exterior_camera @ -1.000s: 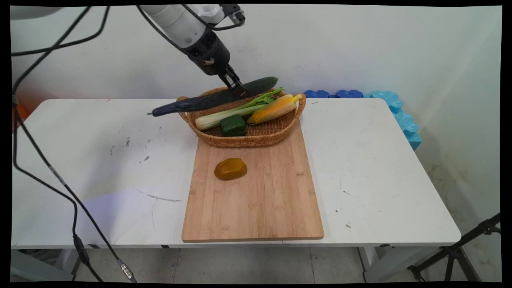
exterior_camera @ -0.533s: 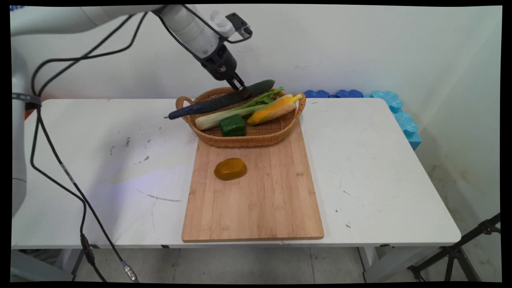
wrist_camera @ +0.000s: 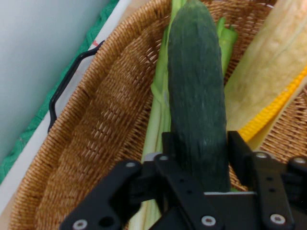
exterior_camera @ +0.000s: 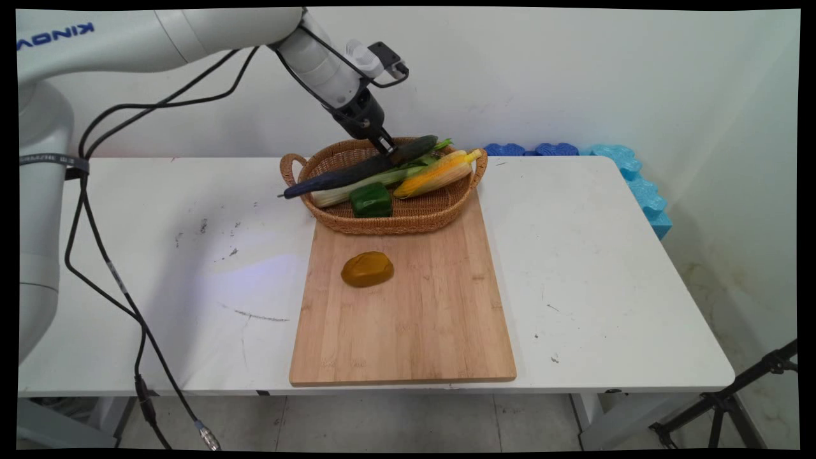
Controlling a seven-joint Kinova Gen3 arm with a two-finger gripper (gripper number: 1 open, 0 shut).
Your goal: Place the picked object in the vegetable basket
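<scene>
Pinching a long dark-green cucumber (exterior_camera: 360, 169) between its two fingers, the gripper (exterior_camera: 387, 147) hangs over the far part of the wicker basket (exterior_camera: 389, 220). The hold sits well toward the cucumber's far, right-hand end, not at its middle, so most of the length runs out toward 8 o'clock and its tip pokes past the basket's left rim, beside the handle at 9 o'clock. From the hand view the fingers close on either side of the cucumber's (wrist_camera: 197, 105) round flank, its rough skin filling the gap between them.

Judged by its look, the cucumber is stiff and fairly heavy for its width, with a skin that could slide in a narrow pinch; held off-centre like this it is likely to droop or swivel at the long end. A hold nearer the middle would balance it better.

Inside the basket, the cucumber lies across a pale celery stalk (exterior_camera: 376, 182) with green leaves toward 2 o'clock. An ear of corn (exterior_camera: 437, 175) in its husk lies at 3 o'clock, and a green pepper (exterior_camera: 371, 200) sits at 6 o'clock. The basket's near edge rests on a wooden cutting board (exterior_camera: 408, 319), where a brown potato (exterior_camera: 367, 269) lies alone, apart from the basket.
</scene>
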